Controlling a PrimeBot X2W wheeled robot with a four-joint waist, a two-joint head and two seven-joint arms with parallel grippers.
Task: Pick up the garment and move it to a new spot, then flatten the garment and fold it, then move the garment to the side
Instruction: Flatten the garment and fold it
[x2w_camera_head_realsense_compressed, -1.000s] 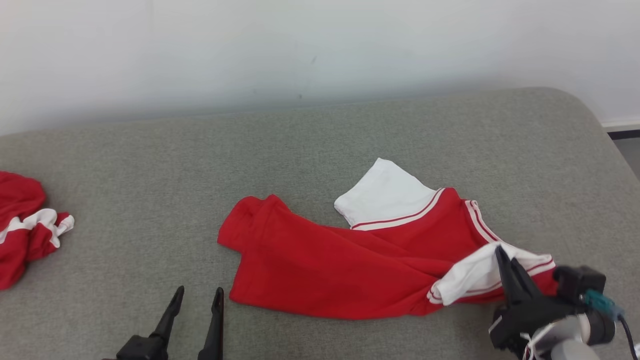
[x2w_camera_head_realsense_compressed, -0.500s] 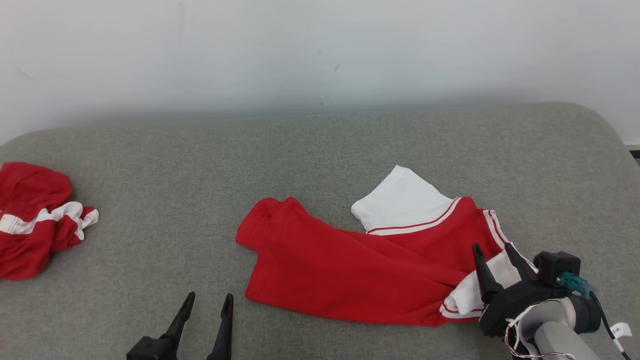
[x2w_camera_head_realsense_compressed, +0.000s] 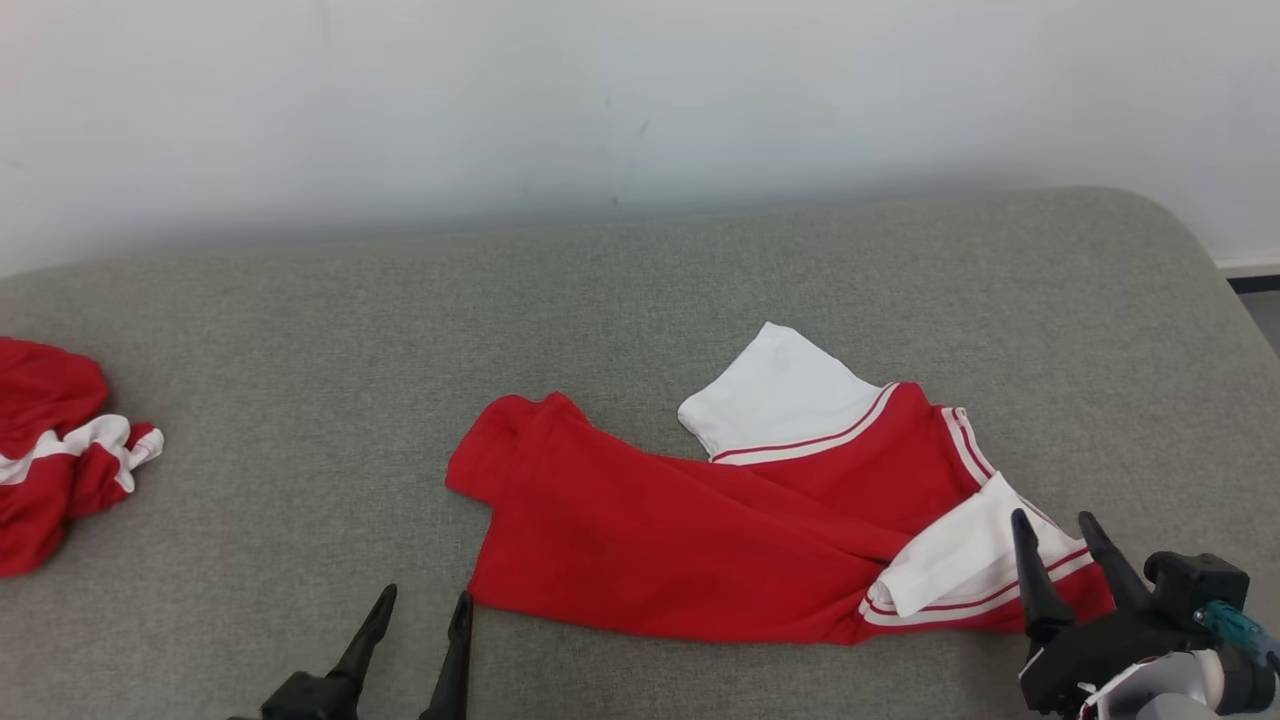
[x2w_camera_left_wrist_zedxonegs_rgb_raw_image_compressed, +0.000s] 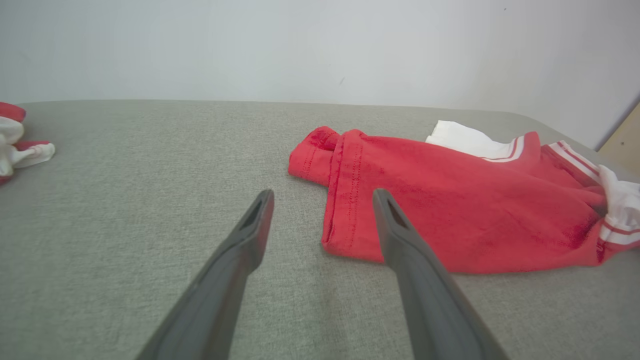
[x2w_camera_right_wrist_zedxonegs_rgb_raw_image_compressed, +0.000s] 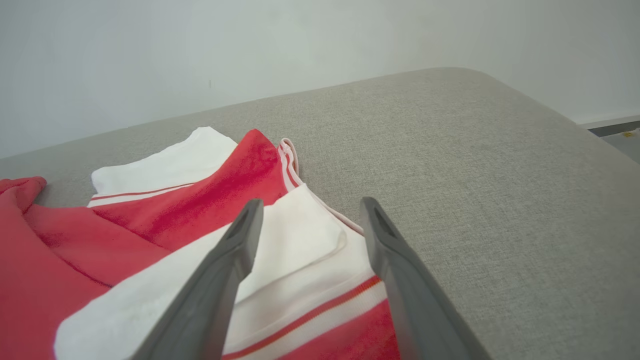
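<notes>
The red garment (x2w_camera_head_realsense_compressed: 690, 540) lies in the lower middle and lower right of the head view, on the grey tabletop (x2w_camera_head_realsense_compressed: 300, 340). It is spread only partly: the body has creases, one white sleeve (x2w_camera_head_realsense_compressed: 780, 395) points to the upper side, and the other white sleeve (x2w_camera_head_realsense_compressed: 955, 570) is turned over onto the red cloth. I judge it is neither flat nor folded yet, so the flattening, the folding and the move to the side are all left. The right gripper (x2w_camera_head_realsense_compressed: 1051, 517) is at the turned sleeve with its jaws apart, holding nothing. The left gripper (x2w_camera_head_realsense_compressed: 426, 594), at the lower left, is just beside the hem, jaws also apart and empty. A second red garment (x2w_camera_head_realsense_compressed: 50, 450) lies crumpled at the left edge.
</notes>
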